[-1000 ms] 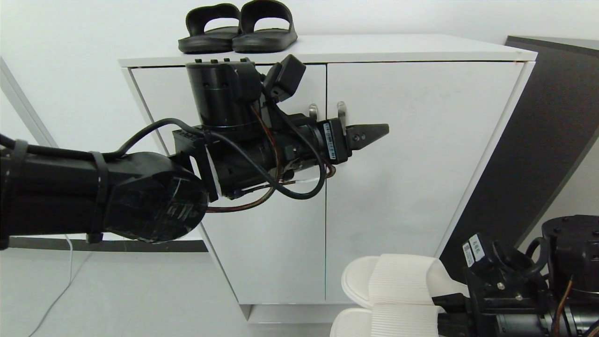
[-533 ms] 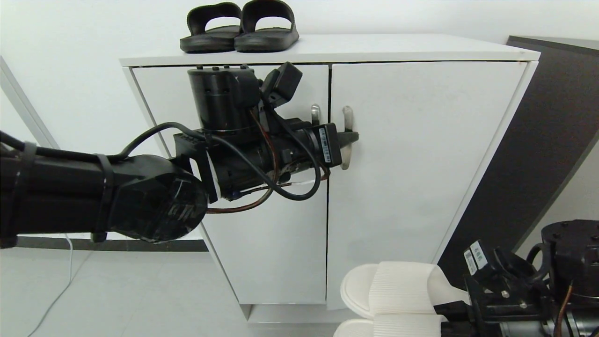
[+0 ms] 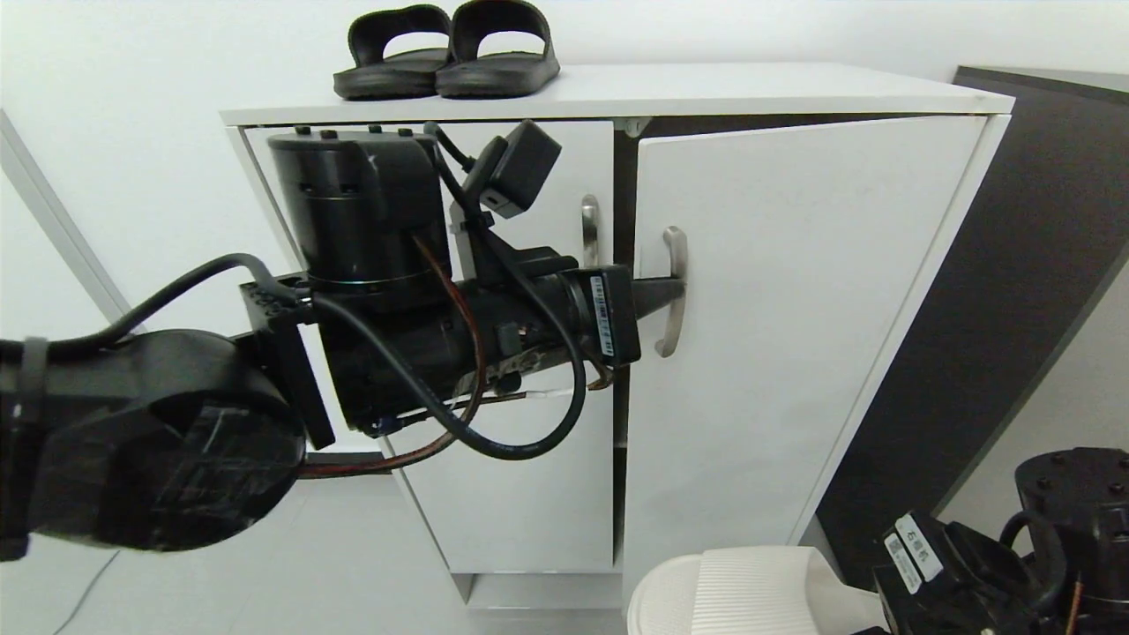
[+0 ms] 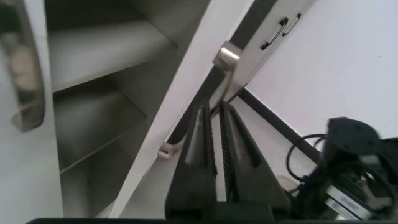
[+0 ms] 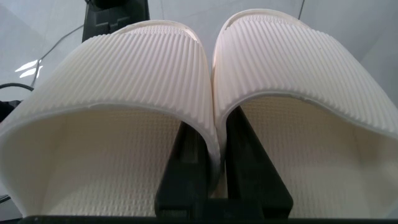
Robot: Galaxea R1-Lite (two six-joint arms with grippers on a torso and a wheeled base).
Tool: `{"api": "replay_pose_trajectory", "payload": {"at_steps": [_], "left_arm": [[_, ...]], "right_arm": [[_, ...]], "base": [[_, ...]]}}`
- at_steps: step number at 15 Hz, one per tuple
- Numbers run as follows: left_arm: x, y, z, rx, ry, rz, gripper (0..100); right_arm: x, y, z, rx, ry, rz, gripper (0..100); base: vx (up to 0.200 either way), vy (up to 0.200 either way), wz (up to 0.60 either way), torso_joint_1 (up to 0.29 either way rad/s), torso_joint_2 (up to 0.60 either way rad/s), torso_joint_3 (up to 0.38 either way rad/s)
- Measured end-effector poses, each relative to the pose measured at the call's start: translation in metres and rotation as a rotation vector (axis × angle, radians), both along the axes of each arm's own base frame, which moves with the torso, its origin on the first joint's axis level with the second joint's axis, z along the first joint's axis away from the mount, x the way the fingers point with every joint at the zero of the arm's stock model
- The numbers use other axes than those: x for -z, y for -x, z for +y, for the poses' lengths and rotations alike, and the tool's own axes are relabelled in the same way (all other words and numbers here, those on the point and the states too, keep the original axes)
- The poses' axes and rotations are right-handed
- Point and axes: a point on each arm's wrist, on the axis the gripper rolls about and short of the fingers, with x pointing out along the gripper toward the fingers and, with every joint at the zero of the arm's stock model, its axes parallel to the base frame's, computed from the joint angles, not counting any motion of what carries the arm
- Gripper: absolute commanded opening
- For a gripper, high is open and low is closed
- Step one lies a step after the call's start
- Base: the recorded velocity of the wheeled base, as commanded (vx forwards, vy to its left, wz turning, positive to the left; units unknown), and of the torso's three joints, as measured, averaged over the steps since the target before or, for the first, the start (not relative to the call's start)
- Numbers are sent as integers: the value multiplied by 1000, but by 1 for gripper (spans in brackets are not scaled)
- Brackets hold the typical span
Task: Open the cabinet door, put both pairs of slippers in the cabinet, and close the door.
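Clenching handle [image 3: 675, 291] of R cabinet door [image 3: 794, 335] w/ L gripper [image 3: 666, 295], holding it ajar. Pinching white slippers [image 3: 732, 586] by inner straps in R gripper [image 5: 214, 180], low at cabinet's R front, w/ blk slippers [image 3: 445, 53] atop cabinet [image 3: 794, 84], L end.
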Motion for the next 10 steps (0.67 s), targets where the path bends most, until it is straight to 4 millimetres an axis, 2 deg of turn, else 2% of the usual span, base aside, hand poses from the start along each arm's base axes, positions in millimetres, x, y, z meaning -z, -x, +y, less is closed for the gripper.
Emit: {"api": "replay_pose_trajectory", "payload": {"at_steps": [6, 10], "left_arm": [[-3, 23, 24, -6, 11, 1, 0], [-5, 14, 36, -53, 23, 6, 0]], "right_arm": [[1, 2, 1, -6, 5, -1, 0], [1, 2, 1, -4, 7, -2, 0]], "base": [[0, 0, 0, 0, 0, 0], [0, 0, 0, 0, 0, 0]]}}
